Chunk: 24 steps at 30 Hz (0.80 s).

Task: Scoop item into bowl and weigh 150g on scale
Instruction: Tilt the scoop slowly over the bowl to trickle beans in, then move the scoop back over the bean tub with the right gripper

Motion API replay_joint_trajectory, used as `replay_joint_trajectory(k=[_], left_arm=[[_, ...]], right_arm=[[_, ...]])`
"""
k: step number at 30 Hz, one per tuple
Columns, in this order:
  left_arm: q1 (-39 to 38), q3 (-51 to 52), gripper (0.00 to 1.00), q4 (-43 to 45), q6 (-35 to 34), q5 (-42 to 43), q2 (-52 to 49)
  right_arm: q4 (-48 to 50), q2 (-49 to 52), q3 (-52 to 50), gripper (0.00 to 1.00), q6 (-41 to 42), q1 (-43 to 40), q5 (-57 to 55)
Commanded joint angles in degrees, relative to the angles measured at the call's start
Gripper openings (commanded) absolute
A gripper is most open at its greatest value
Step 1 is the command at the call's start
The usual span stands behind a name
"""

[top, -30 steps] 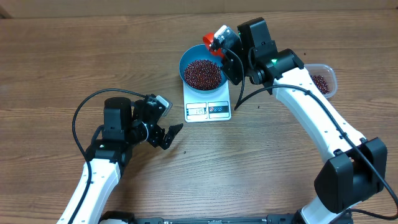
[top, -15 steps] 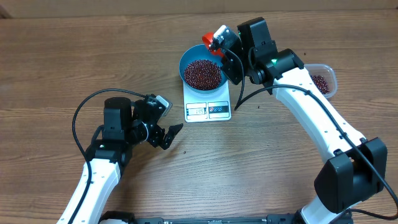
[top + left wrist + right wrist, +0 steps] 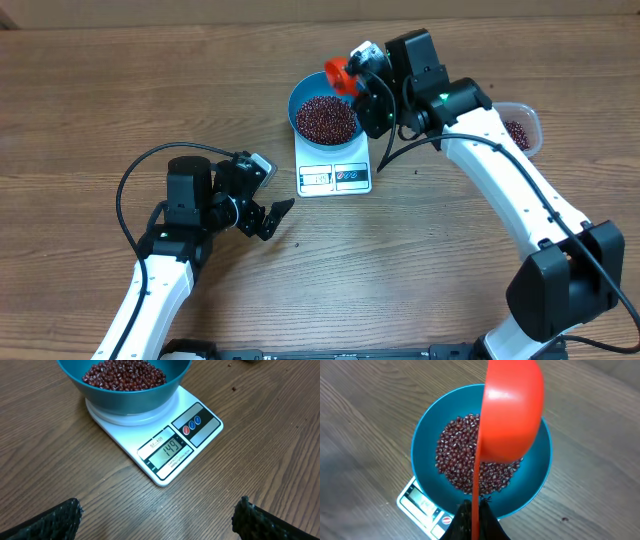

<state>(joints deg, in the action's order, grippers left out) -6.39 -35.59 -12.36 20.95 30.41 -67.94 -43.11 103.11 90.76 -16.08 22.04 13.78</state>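
Red scoop (image 3: 512, 410) has tipped back up a little ahead of the right gripper (image 3: 472, 522) (clenched on its handle) — bowl (image 3: 422, 445) beneath, scale (image 3: 200, 435) reading just under target.

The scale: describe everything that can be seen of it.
The scale is a flat, white, plastic-looking square lying level on the wooden table. Along one edge it has a display reading 149 and, beside it, a dark panel with small red and blue buttons. Its raised round platform carries the teal bowl of red-brown beans, which overhangs it. Nothing else is seen touching it.
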Motion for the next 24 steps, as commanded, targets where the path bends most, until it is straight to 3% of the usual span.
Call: replay_joint_trajectory(k=[1,10,24], left_arm=[[-0.39,-0.15,1.00,0.17,-0.61,0.48,-0.20],[-0.39,-0.15,1.00,0.17,-0.61,0.50,-0.20],[-0.39,-0.15,0.99,0.17,-0.61,0.48,-0.20]], right_arm=[[-0.13,-1.79,1.55,0.04,3.65,-1.44,3.50],[-0.11,-1.79,1.57,0.04,7.96,-5.25,10.29],[-0.13,-1.79,1.57,0.04,8.20,-5.66,10.54]])
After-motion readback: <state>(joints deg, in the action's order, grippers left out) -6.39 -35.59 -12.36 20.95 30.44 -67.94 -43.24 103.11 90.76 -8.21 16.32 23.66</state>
